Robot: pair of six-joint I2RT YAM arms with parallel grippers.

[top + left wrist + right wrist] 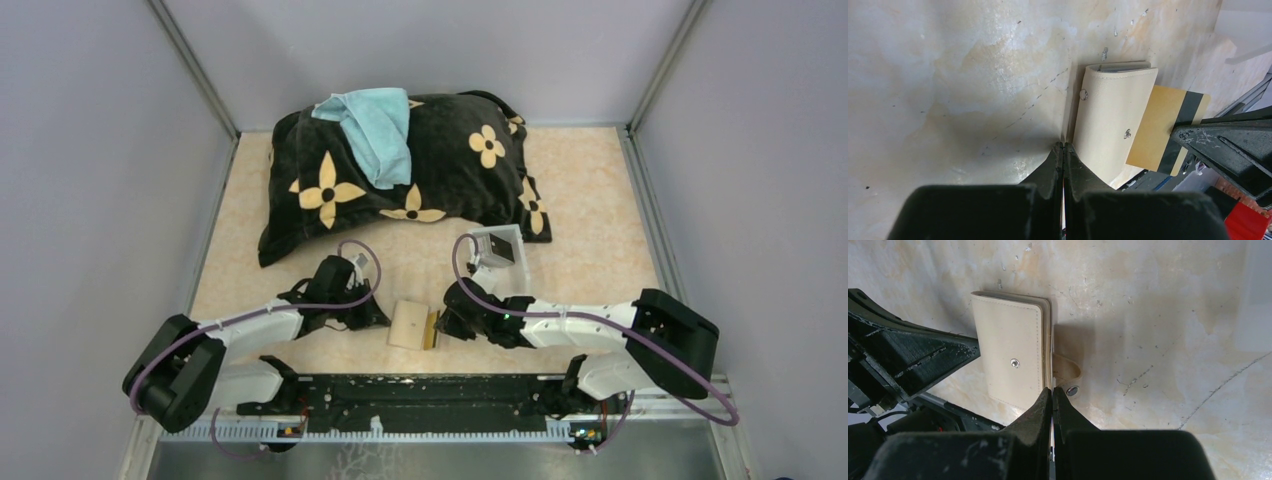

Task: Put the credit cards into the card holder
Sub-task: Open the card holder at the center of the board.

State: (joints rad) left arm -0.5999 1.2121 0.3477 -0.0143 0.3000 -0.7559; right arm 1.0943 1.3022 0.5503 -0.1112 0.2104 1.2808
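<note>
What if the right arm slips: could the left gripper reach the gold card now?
Probably not directly: the card holder lies between the shut left gripper and the gold card.

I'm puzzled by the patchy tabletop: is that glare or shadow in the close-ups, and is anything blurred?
Left wrist: bluish glare on the table, soft shadow left of the card holder, credit card sharp. Right wrist: shadow right of the card holder. Top external: even light, nothing blurred.
</note>
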